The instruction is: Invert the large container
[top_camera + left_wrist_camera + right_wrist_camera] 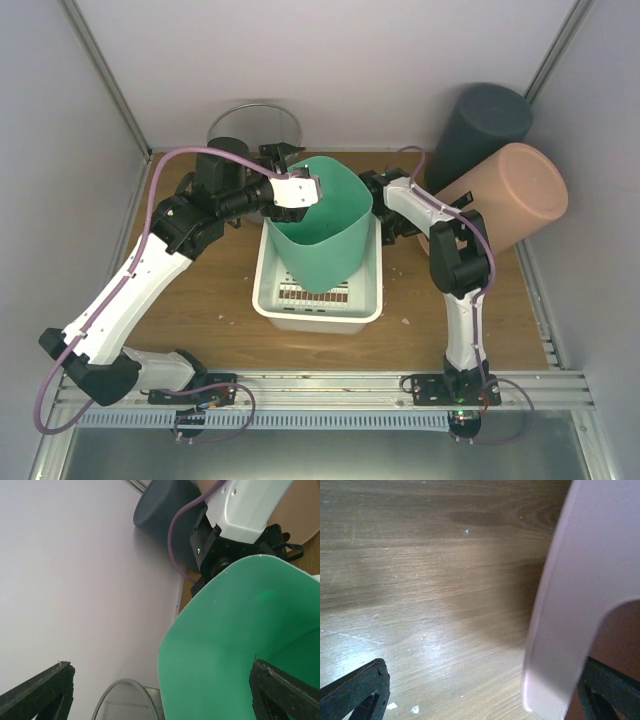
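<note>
Tipping looks half done imo: green container sits tilted in the white basket mid-tabletop, left gripper jaws wide w/ its rim between them, holding still, right gripper also wide, low beside basket's right wall, tipping the pink container by its rim.

The left gripper gapes wide across the rim of the green container.

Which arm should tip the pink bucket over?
Right. The left gripper straddles the rim of the green bucket, one finger inside. The right gripper sits low by the white basket.
</note>
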Controlling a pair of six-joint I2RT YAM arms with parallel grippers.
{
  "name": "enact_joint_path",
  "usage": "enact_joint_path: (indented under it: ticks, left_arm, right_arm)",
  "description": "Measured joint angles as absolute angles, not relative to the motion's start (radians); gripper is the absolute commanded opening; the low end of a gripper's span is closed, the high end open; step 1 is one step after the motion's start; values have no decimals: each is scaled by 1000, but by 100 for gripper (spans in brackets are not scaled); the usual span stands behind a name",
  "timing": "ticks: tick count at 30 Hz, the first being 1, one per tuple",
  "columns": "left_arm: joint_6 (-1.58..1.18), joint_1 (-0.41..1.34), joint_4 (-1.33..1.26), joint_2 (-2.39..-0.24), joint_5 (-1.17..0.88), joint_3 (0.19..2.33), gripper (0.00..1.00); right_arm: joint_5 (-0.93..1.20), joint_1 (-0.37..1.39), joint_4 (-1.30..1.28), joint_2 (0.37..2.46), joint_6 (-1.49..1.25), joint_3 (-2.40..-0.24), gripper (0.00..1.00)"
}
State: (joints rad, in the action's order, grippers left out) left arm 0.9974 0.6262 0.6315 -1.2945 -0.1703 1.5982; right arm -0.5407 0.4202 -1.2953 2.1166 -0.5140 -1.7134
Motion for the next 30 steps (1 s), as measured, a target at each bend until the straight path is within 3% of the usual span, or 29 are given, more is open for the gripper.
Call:
enact_joint_path:
  ticks: [30]
  left_arm:
    - [984,626,631,-1284,-175,1582,95]
  right_arm:
    - [-388,392,-1071,2038,-504,-1522,100]
